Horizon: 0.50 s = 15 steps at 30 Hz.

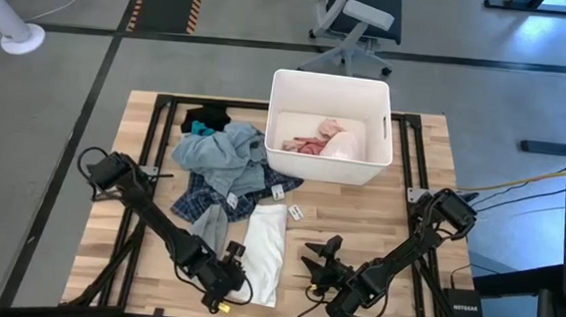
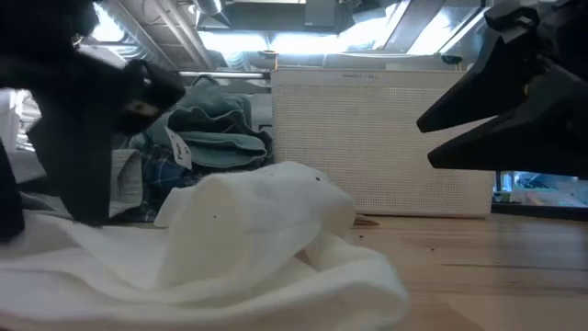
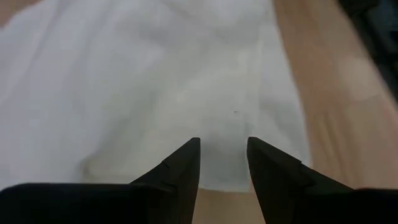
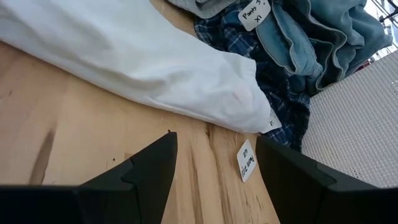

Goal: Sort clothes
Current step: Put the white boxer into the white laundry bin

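Observation:
A white garment (image 1: 264,252) lies spread on the table's near middle, also seen as white garment (image 3: 155,81). My left gripper (image 1: 232,275) is open and points down over the garment's near left part, close to the near edge (image 3: 224,186). My right gripper (image 1: 318,261) is open, just right of the garment, with bare wood between its fingers (image 4: 217,146). Farther back lies a pile of clothes: light blue-grey (image 1: 225,154), dark blue plaid (image 1: 205,195), teal (image 1: 201,129) and black (image 1: 206,116). A pink garment (image 1: 314,139) lies in the white bin (image 1: 327,170). My left gripper's open fingertips (image 3: 194,149) stand on or just above the white garment's top layer, near its near edge, slanting down from the near left. I cannot tell whether they touch the cloth. The garment lies slack on the table.
A small white tag lies on the wood just right of the white garment's far end. The bin stands at the far middle, its wall (image 2: 386,138) behind the garment in the low view. Bare wood stretches to the right of the white garment.

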Tool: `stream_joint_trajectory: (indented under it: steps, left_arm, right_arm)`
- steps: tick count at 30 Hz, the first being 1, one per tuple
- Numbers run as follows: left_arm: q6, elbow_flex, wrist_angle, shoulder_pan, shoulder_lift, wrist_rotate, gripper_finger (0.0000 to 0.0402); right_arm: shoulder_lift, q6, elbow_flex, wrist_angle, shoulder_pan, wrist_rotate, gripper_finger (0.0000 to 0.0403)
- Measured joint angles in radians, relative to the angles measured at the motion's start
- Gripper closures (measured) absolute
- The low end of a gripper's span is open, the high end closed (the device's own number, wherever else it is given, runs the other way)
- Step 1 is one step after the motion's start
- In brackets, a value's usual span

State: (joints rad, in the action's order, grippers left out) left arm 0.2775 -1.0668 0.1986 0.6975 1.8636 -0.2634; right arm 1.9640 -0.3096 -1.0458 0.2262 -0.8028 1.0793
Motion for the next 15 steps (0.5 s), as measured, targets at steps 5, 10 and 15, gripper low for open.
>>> stream_joint_trajectory:
  steps: [5, 10, 15]
  left_arm:
    - [0.002, 0.0, 0.004, 0.001, 0.017, -0.008, 0.0274]
    - [-0.003, 0.0, 0.002, 0.001, 0.008, -0.038, 0.0274]
    - [0.008, 0.0, 0.042, -0.001, 0.008, -0.04, 0.0306]
  right_arm:
    - [0.0, 0.0, 0.0, -0.001, 0.0, 0.001, 0.0165]
    - [0.0, 0.0, 0.0, 0.0, 0.0, 0.002, 0.0165]
    - [0.0, 0.0, 0.0, 0.0, -0.001, 0.003, 0.0165]
